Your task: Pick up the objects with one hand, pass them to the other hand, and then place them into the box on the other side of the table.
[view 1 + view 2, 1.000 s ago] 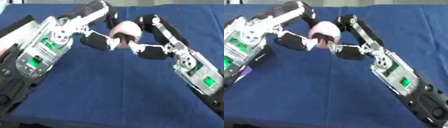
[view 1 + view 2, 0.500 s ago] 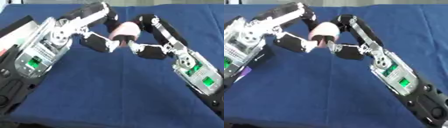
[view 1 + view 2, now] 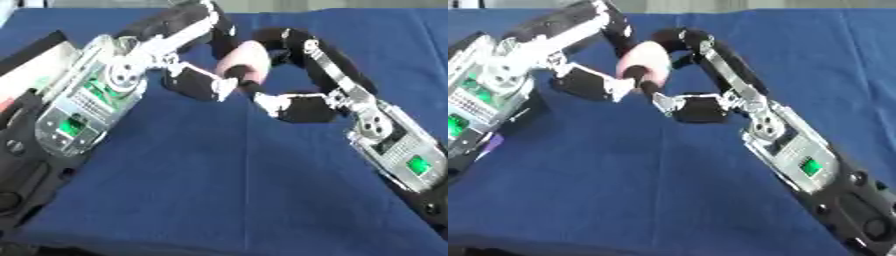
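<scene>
Pink rounded object (image 3: 246, 63) sits between both robot hands, lifted off the blue tabletop (image 3: 227, 190), toward its far middle. Shape is roughly egg-like; long axis runs tilted, upper end leaning away from the robot and slightly right, lower end toward the left robot hand. What it is exactly I cannot tell.

Left robot hand (image 3: 197, 82) has fingers curled round the object's left and lower side. Right robot hand (image 3: 697, 106) has its upper fingers hooked over the object's far right side, thumb part below and just beside it; it is opening, while the left hand holds the object.

Box (image 3: 33, 65) shows partly at the left edge, behind the left forearm; contents hidden.

Room: wide bare blue cloth near side of both hands and to the right of the right arm, out to the tabletop edges.
</scene>
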Motion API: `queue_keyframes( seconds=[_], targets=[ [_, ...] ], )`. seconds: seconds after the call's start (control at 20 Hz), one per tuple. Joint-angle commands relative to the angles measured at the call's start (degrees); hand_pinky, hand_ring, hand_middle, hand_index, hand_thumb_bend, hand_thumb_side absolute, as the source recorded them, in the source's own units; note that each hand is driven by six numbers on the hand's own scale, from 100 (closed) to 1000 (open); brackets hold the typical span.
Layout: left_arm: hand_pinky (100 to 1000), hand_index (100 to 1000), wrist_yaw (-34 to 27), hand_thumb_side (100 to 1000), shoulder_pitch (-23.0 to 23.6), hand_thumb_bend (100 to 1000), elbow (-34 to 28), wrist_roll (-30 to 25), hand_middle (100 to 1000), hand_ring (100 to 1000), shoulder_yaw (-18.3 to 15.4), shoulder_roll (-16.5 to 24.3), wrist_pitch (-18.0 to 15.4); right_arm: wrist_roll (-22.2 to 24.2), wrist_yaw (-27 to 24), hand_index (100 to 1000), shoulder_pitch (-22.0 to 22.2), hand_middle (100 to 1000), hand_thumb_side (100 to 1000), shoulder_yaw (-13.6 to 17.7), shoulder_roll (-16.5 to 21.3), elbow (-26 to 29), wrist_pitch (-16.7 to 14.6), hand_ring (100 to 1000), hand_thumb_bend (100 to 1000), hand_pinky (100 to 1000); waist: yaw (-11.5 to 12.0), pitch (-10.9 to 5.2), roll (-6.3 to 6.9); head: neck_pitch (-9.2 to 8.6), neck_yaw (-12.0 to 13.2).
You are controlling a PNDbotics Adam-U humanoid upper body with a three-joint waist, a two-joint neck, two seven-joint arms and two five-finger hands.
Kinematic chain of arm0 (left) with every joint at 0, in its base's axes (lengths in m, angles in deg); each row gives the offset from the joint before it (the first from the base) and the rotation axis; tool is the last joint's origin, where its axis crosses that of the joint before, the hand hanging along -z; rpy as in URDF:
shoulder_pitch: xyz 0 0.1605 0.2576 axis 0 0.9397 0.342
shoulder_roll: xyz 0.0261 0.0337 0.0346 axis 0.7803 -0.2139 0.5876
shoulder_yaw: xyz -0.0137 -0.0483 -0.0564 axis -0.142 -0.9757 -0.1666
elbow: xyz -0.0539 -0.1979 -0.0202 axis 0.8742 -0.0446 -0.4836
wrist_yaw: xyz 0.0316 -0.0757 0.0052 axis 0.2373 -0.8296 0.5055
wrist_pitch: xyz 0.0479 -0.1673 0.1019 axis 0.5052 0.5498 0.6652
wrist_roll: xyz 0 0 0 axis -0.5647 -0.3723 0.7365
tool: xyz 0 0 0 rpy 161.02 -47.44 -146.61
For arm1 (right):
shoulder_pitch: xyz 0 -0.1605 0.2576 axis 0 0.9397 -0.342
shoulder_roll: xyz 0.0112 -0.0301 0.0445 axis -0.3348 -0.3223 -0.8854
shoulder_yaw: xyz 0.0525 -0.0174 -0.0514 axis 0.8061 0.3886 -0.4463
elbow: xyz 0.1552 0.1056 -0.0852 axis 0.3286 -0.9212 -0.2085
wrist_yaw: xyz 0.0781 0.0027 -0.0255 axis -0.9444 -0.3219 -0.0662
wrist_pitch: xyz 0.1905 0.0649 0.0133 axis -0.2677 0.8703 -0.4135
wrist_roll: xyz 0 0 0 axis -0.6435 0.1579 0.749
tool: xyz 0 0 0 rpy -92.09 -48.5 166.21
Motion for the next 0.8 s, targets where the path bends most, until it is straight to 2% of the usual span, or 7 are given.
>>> queue_keyframes(
  seconds=[0.05,0.1,0.4,0.8],
  targets=[
    [760,344,0.9,100,-0.6,100,-0.3,0.6,451,563,-0.6,0.9,-0.2,1.1,1.4,909,-0.4,817,524,0.8,1.2,1.2,-0.3,879,234,739,0.0,-1.20,0.00,-0.36,0.1],
    [758,343,0.9,100,-0.6,100,-0.4,0.5,450,563,-0.5,1.0,-0.3,1.3,1.8,917,-0.3,822,596,0.9,1.2,1.2,-0.2,880,240,739,0.0,-1.20,0.01,-0.32,0.1],
    [751,340,1.2,100,-0.3,100,-1.8,0.4,444,562,-0.6,2.0,-0.2,0.9,3.5,916,-0.3,827,585,1.0,1.1,1.2,1.2,885,220,740,0.1,-1.33,-0.02,0.07,0.2],
    [747,334,0.9,100,0.9,100,-4.4,-0.5,444,562,-1.5,6.2,0.6,-0.7,4.7,914,1.0,824,581,1.3,2.1,1.2,3.5,883,199,743,0.4,-2.00,0.10,0.89,1.2]
  ],
)
